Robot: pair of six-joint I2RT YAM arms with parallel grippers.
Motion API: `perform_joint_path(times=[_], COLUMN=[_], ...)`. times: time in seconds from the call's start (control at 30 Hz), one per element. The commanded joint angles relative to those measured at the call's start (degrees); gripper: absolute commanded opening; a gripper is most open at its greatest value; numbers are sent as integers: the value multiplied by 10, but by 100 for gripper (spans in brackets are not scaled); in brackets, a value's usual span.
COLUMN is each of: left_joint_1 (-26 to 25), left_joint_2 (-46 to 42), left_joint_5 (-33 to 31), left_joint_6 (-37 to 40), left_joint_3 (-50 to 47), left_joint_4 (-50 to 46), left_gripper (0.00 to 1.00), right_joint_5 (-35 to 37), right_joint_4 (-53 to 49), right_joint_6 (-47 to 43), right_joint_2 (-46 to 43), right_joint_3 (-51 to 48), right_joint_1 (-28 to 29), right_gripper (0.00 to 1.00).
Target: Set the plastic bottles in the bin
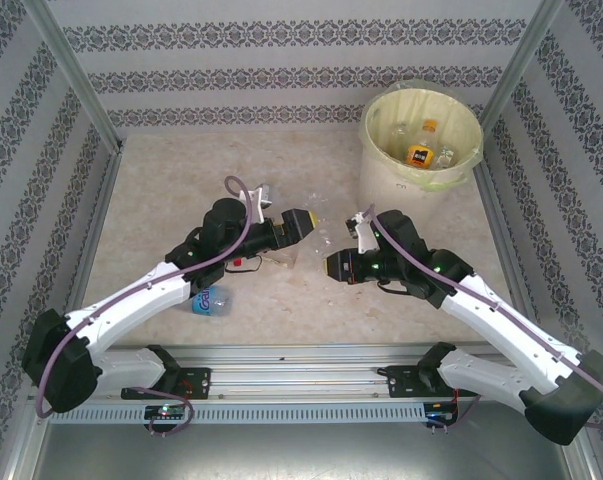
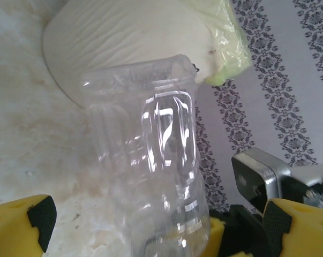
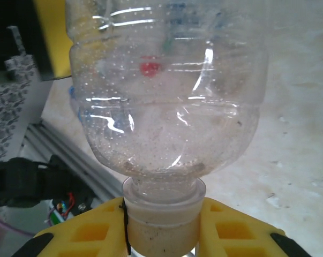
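My right gripper (image 1: 333, 265) (image 3: 161, 227) is shut on the bare neck of a clear plastic bottle (image 3: 166, 96) (image 1: 303, 252), whose body points away toward the left arm. My left gripper (image 1: 299, 225) (image 2: 161, 233) stands open, and the same clear bottle (image 2: 150, 160) rises between its yellow fingers (image 2: 19, 227) without being pinched. The bin (image 1: 381, 170) (image 2: 124, 37), cream-white with a pale yellow liner, stands at the back right and holds several bottles, one with an orange label (image 1: 419, 154). Another bottle with a blue label (image 1: 211, 299) lies near the left arm.
A red cap (image 1: 238, 263) peeks out under the left arm's forearm. Patterned walls close off the table on three sides. A metal rail (image 1: 301, 370) runs along the near edge between the arm bases.
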Motion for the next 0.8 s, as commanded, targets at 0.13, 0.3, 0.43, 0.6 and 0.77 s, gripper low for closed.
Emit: perform_joint_path(times=[0.13, 0.3, 0.43, 0.6, 0.77], left_joint_1=[4, 5, 8, 10, 11], left_joint_2=[14, 15, 11, 12, 11], left_joint_5=[37, 31, 23, 24, 31], left_joint_6=[-21, -31, -41, -49, -46], left_joint_3=[10, 7, 3, 0, -4], left_joint_4=[74, 86, 93, 103, 115], left_gripper=[100, 93, 85, 66, 55], right_joint_5=[-44, -35, -28, -21, -17], right_joint_4=[38, 35, 32, 25, 23], right_joint_6=[30, 31, 28, 23, 29], right_joint_2=[-9, -3, -5, -5, -8], right_joint_3=[-11, -13, -16, -16, -10], right_joint_1=[26, 44, 53, 59, 59], right_gripper=[31, 31, 33, 35, 37])
